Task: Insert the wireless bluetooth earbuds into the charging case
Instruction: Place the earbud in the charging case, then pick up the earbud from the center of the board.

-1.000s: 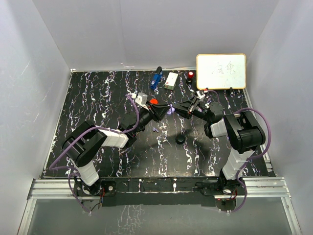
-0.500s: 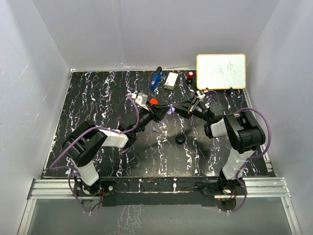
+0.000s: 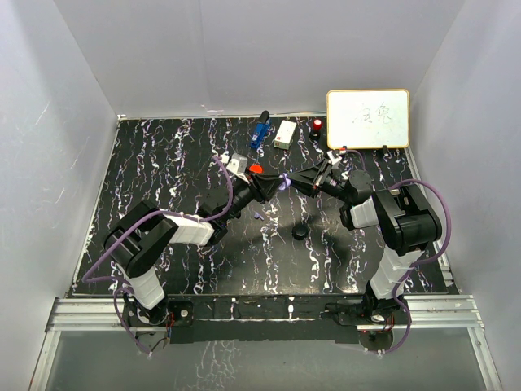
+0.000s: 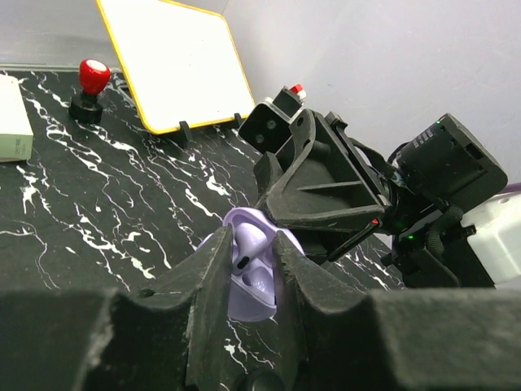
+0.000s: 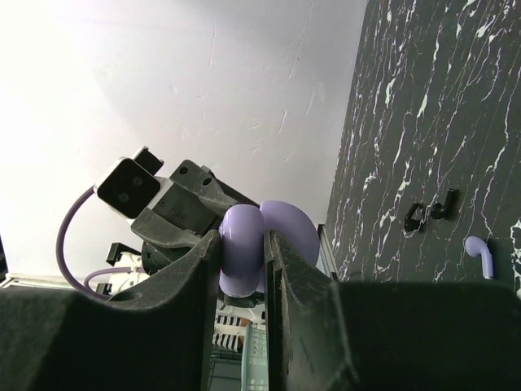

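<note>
Holding: a lavender case [image 4: 259,295] hangs in mid-air over the table [image 3: 179,163], pinched by the right claw alone, seemingly to steady it for loading.
Inside: what looks like one lavender bud [image 4: 247,243] sits in the open shell, though it is hard to be sure.
Left claw [image 4: 250,252]: opening at the case, which is just beyond its fingertips.
Right claw [image 5: 241,244]: clamped on a rounded lavender part of the same case, probably bracing the lid.
Loose bud [image 5: 480,254]: lavender, lying on the table well apart from both claws; likely next to go in.
Black buds [image 5: 430,213]: two small dark pieces near it, ungripped.
Black case [image 3: 300,232]: on the table, nearer the arms' bases.
</note>
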